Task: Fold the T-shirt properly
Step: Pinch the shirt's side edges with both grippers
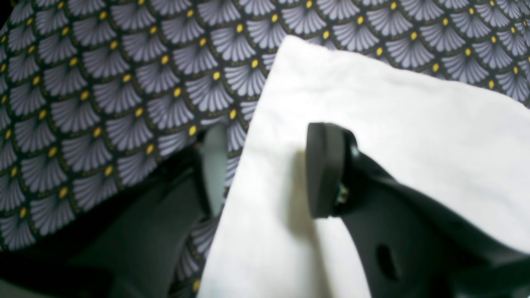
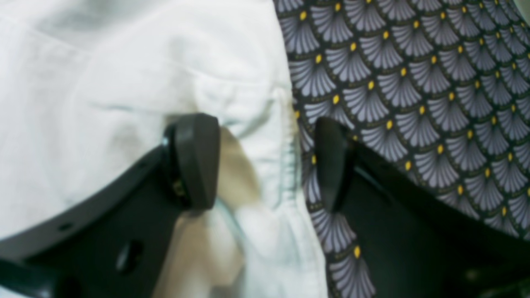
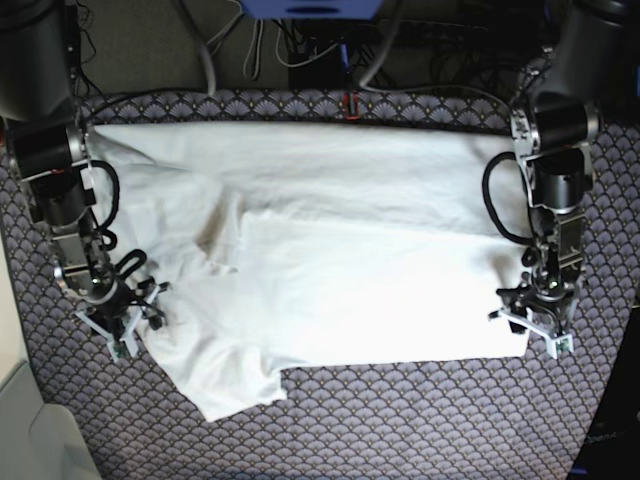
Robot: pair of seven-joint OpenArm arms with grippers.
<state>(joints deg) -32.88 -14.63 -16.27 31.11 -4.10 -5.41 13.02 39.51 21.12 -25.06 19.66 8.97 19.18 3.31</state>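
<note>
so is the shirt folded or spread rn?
Partly folded: in the base view the T-shirt lies broad, but a flap's folded over on the robot's right side.

A dark cloth point(image 3: 450, 420) patterned with pale scallops and small yellow dots covers the bench, under bright light.

The two arms, left arm point(image 3: 556, 180) and right arm point(image 3: 70, 205), look alike: black, jointed and built in stacked segments, with small pale and metallic-looking parts showing among the dark ones, and a black cable point(image 3: 488, 195) looping off the side of each. Both grippers, left gripper point(image 1: 267, 170) and right gripper point(image 2: 267, 163), have dark fingers with blunt, rounded, grey-black tips, broadening toward the base, where small round spots like screws show, blurred in the wrist views. At the base view's top edge sits a blue part point(image 3: 312, 8).
</note>
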